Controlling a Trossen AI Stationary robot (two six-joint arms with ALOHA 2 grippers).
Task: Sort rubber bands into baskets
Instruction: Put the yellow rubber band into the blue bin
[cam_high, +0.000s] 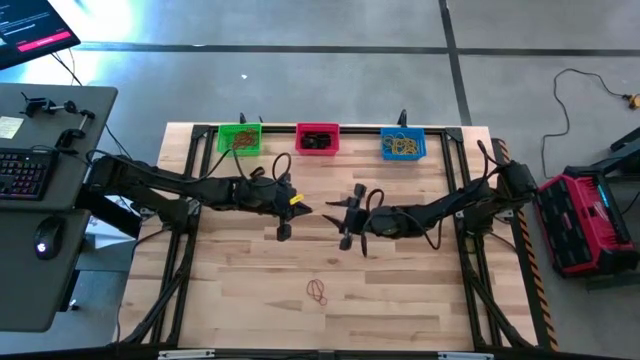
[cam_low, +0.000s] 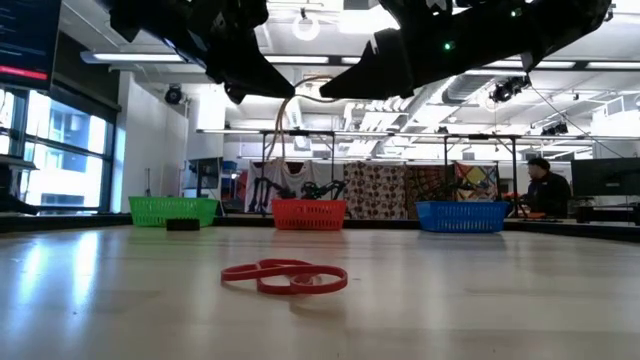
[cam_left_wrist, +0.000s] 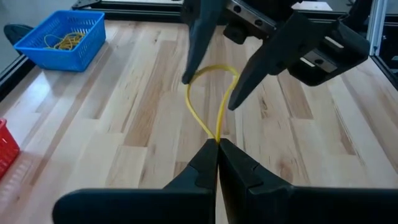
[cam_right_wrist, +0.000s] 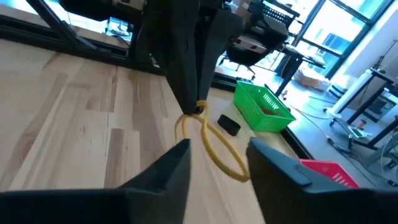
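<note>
1. The tabletop (cam_high: 250, 300) carried three baskets in a row along its far edge: green basket (cam_high: 239, 139), red basket (cam_high: 317, 139), blue basket (cam_high: 403, 145) (the blue one with yellow bands inside).
2. Both arms met above the middle of the tabletop, tips facing each other.
3. The left tool (cam_left_wrist: 217, 144) was pressed together, pinching a yellow rubber band (cam_left_wrist: 211, 102) that looped out toward the other arm.
4. The right tool (cam_right_wrist: 219, 151) stood spread, one finger on either side of that yellow loop, not clamping it.
5. A red rubber band (cam_low: 285, 276) lay flat on the near part of the tabletop, well apart from both tools.
</note>
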